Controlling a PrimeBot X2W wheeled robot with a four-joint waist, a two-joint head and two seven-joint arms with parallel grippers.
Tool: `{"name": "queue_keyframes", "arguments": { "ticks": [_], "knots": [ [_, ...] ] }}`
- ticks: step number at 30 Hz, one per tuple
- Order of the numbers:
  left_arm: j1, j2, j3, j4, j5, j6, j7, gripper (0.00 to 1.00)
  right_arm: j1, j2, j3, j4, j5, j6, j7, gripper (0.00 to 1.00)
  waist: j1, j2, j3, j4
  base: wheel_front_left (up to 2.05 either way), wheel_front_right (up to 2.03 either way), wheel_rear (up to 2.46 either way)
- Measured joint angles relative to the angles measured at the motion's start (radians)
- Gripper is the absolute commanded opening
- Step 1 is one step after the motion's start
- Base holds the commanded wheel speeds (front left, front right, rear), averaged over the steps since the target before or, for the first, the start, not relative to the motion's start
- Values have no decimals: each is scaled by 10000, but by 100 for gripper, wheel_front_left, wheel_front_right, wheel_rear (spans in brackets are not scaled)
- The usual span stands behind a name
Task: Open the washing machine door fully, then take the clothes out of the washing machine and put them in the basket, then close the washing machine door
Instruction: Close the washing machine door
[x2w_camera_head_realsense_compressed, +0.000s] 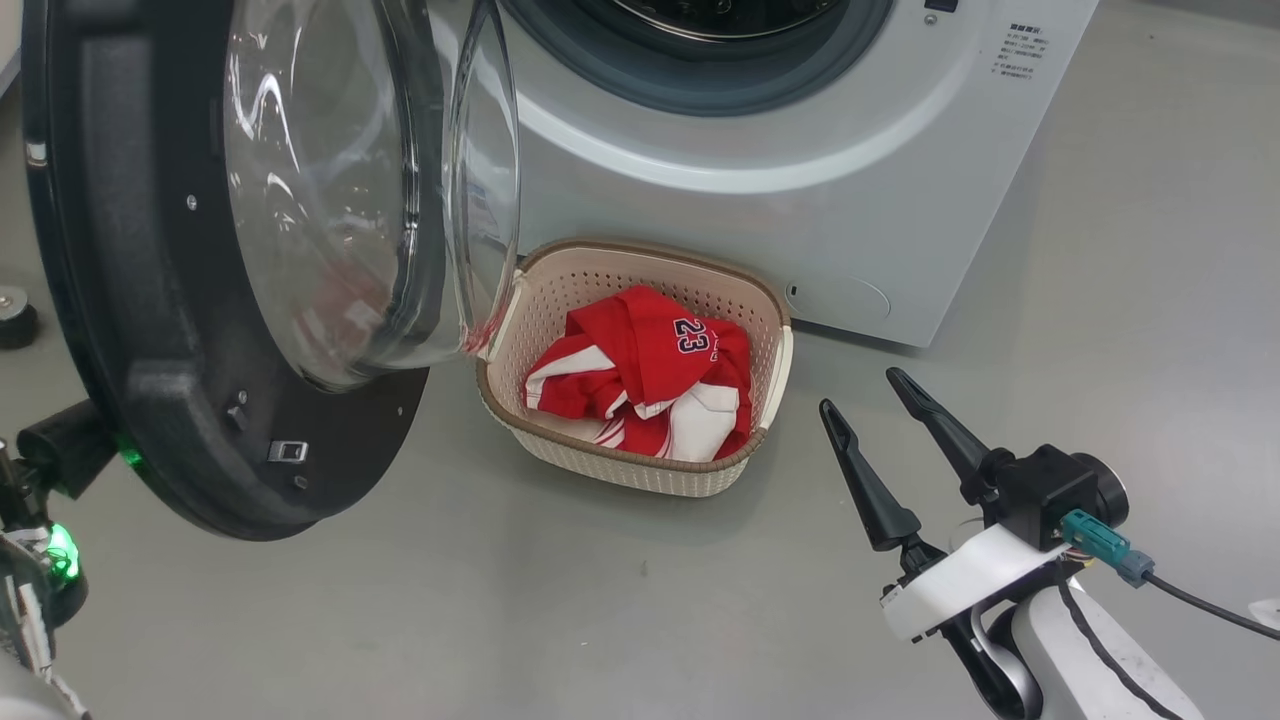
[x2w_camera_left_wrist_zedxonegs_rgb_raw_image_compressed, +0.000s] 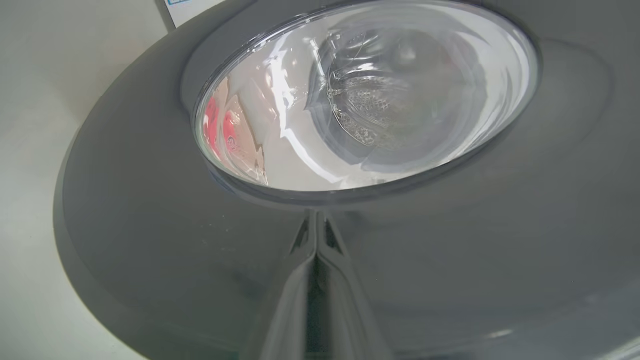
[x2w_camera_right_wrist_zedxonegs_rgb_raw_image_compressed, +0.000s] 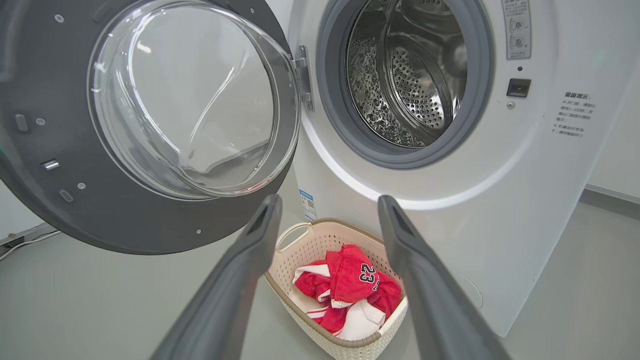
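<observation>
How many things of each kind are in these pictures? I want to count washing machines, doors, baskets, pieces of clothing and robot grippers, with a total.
washing machine: 1
washing machine door: 1
basket: 1
clothes, a red and white jersey: 1
grippers, the left gripper and the right gripper: 2
Total: 6

Clothes (x2w_camera_head_realsense_compressed: 650, 370) in basket (x2w_camera_head_realsense_compressed: 620, 472) on floor (x2w_camera_head_realsense_compressed: 500, 620); washing machine (x2w_camera_head_realsense_compressed: 800, 200) at basket's 12 o'clock, washing machine door (x2w_camera_head_realsense_compressed: 130, 300) 9 o'clock, right hand (x2w_camera_head_realsense_compressed: 859, 389) 4 o'clock.
</observation>
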Motion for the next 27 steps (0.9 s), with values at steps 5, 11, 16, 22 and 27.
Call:
{"name": "queue_keyframes", "arguments": {
  "ticks": [5,11,16,22,27],
  "knots": [
    [178,15,318,-545,349,-146,-993,0,12,29,33,38,0,0,-2,100,0,0,-74,17,0,0,0],
    [454,341,470,-1177,1300,-504,-2211,0,107,96,33,94,0,0,-2,100,0,0,-250,84,0,0,0],
    [1235,1254,134,-1758,2957,-1229,-3499,0,153,186,12,121,0,0,-2,100,0,0,-377,135,0,0,0],
    [2327,2004,-911,-2638,4326,-1452,-4684,0,226,284,29,148,0,0,-2,100,0,0,-495,162,0,0,0],
    [3255,2360,-1956,-3499,4880,-1448,-6032,0,243,316,0,148,0,0,-2,100,0,0,-519,174,0,0,0]
  ]
}}
